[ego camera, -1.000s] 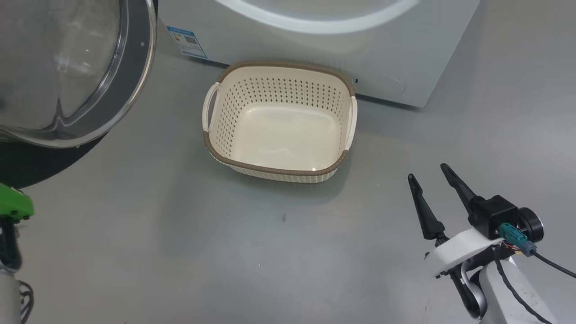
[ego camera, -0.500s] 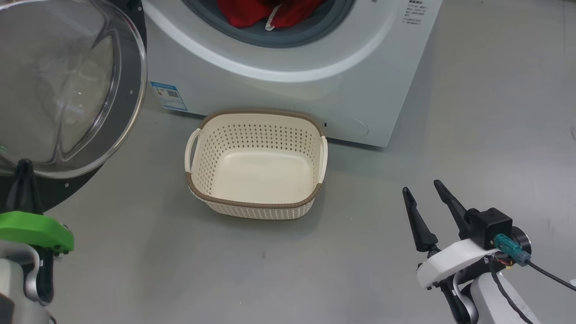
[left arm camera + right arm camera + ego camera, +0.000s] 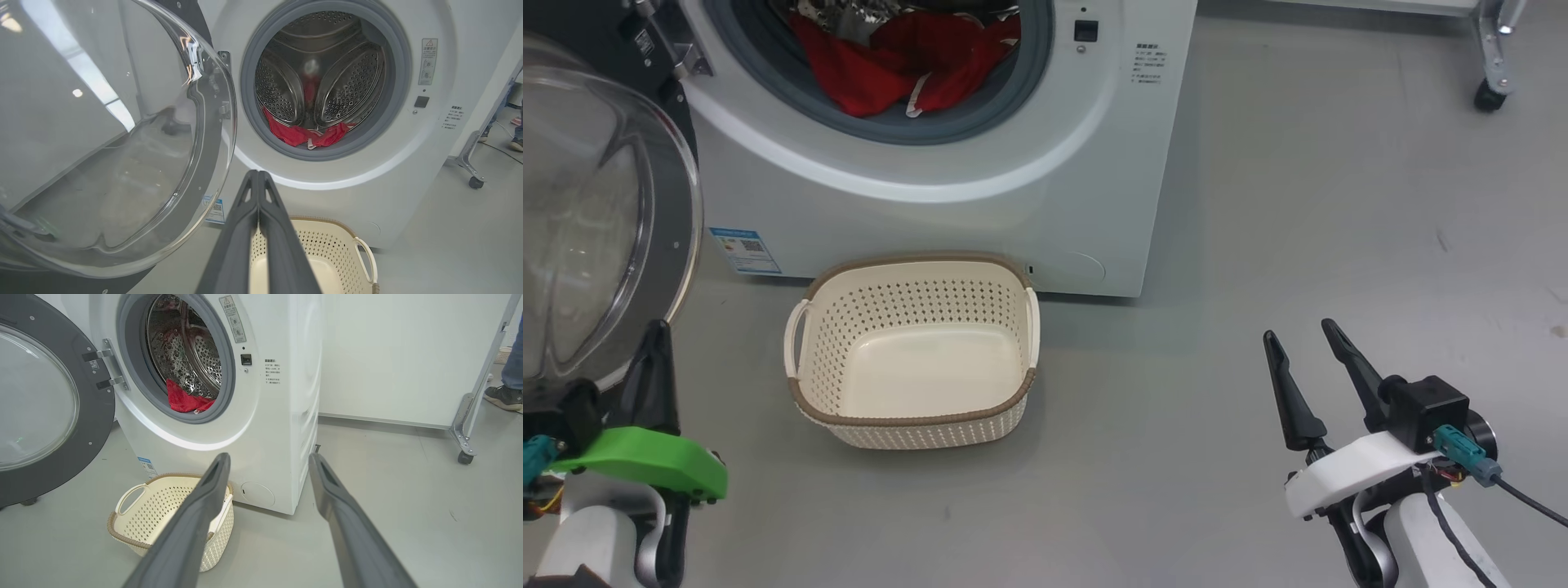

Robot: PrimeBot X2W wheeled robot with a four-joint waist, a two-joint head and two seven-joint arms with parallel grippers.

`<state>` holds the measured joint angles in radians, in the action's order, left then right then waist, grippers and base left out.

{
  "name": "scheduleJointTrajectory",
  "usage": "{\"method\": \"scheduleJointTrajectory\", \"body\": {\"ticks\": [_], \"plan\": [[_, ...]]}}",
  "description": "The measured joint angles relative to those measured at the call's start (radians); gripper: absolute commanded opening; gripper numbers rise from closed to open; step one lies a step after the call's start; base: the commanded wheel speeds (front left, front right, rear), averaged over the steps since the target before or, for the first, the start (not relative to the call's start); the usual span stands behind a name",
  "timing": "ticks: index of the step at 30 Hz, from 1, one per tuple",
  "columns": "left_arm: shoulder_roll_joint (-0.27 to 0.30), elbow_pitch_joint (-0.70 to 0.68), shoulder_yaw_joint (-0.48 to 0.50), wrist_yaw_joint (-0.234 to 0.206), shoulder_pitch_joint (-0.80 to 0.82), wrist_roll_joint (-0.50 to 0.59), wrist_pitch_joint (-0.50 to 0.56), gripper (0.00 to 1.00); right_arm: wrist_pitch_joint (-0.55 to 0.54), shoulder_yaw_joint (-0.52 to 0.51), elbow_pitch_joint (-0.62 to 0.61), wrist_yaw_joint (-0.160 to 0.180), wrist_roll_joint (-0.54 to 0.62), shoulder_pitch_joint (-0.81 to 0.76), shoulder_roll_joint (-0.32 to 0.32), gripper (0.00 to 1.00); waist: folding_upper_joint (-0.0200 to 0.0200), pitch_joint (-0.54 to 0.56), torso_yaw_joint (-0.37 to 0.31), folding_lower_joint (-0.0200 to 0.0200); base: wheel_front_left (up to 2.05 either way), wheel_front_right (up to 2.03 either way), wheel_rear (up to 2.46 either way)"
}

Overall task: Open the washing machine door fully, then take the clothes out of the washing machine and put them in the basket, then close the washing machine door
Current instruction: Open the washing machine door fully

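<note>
Red clothes [image 3: 907, 69] now show low in the drum of the washing machine [image 3: 980, 220], since our head camera has lifted over the last second; the things themselves lie as before. Our left gripper [image 3: 257, 179] is pressed shut on nothing, with the washing machine door [image 3: 605, 229] swung wide just beside it. The basket [image 3: 915, 421] sits empty ahead of that gripper, below the drum mouth. Our right gripper [image 3: 1297, 330] stands spread wide, holding nothing, with bare floor [image 3: 1258, 204] ahead and around it.
</note>
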<state>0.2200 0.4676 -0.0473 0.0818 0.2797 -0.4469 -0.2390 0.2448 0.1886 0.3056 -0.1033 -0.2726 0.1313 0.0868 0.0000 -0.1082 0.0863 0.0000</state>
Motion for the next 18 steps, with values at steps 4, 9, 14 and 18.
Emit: {"method": "scheduleJointTrajectory", "body": {"ticks": [4, 9, 14, 18], "plan": [[-0.020, -0.031, -0.008, 0.003, -0.026, 0.000, -0.001, 0.00, 0.003, -0.010, -0.021, 0.000, 0.000, -0.001, -0.003, 1.00, 0.0000, 0.012, -0.035, 0.0000, 0.00, 0.00, 0.00], [-0.057, -0.074, -0.040, 0.012, -0.049, -0.002, -0.003, 0.00, 0.003, -0.025, -0.041, 0.002, 0.000, -0.016, -0.004, 1.00, 0.0000, 0.019, -0.067, 0.0000, 0.00, 0.00, 0.00], [-0.086, -0.104, -0.065, 0.020, -0.071, -0.002, -0.009, 0.52, 0.003, -0.040, -0.058, 0.009, 0.000, -0.024, -0.005, 1.00, 0.0000, 0.019, -0.077, 0.0000, 0.00, 0.00, 0.00], [-0.099, -0.122, -0.075, 0.020, -0.091, -0.002, -0.009, 1.00, 0.003, -0.042, -0.067, 0.009, 0.000, -0.034, -0.008, 1.00, 0.0000, 0.016, -0.080, 0.0000, 0.00, 0.00, 0.00]]}}
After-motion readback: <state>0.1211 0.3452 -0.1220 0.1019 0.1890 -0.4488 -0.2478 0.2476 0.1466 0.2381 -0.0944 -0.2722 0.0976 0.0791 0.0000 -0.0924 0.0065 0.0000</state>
